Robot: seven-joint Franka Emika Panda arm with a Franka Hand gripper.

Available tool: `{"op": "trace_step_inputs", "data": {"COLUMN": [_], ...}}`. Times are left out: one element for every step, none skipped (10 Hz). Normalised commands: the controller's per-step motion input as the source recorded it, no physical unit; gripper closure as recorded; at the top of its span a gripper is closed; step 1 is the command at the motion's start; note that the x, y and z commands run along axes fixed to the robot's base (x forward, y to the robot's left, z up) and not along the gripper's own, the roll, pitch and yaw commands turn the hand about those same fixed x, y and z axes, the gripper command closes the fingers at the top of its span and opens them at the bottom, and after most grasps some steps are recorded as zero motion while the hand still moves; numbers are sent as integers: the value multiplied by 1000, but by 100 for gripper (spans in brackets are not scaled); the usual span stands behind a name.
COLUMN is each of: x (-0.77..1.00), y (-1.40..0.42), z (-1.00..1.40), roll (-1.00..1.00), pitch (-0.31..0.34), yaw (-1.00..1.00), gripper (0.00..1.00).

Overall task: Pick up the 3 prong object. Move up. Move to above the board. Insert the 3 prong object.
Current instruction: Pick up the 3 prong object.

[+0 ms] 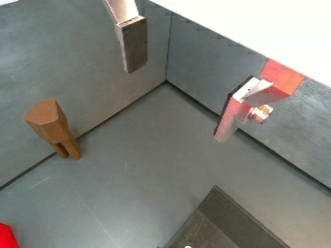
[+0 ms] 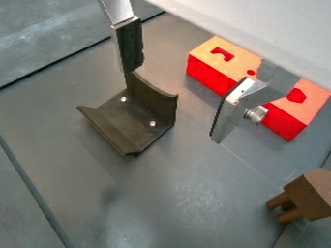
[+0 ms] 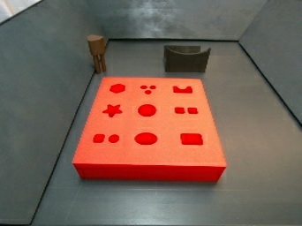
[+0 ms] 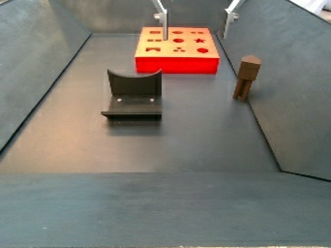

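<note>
The 3 prong object point(image 3: 95, 53) is a small brown peg standing upright on the floor beyond the board's far left corner. It also shows in a side view point(image 4: 246, 77) and in both wrist views point(image 1: 52, 126) point(image 2: 307, 197). The board point(image 3: 147, 124) is a large flat red block with darker cut-outs, also seen in a side view point(image 4: 179, 48). My gripper point(image 4: 195, 16) is open and empty, high over the open floor and far from the peg. Its fingers point(image 1: 134, 44) stand wide apart with nothing between them in both wrist views point(image 2: 175, 105).
The dark fixture point(image 3: 185, 57) point(image 4: 134, 95) stands on the floor beside the board point(image 2: 130, 121). Grey walls enclose the floor point(image 4: 155, 145). Red pieces with pale tops point(image 2: 226, 66) show past one finger; they belong to the board.
</note>
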Motion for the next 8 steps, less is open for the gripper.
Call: {"op": "trace_step_inputs", "data": {"x": [-440,-503,-514,-774,-829,-846,-771,-771], "y": [-160,-214,-249,-329,-337,-331,-309,-263], "z": [-146,-263,-343,-363,-420,-463,-489,-466], "roll": [91,61,79,136,156,153,147,180], "pitch": [-47,-173,-229,-239,-214,-199,-190,-149], "yaw": [-9,-26,-11,-66,-23,-26,-26,-40], "gripper": [0,0,0,0,0,0,0,0]}}
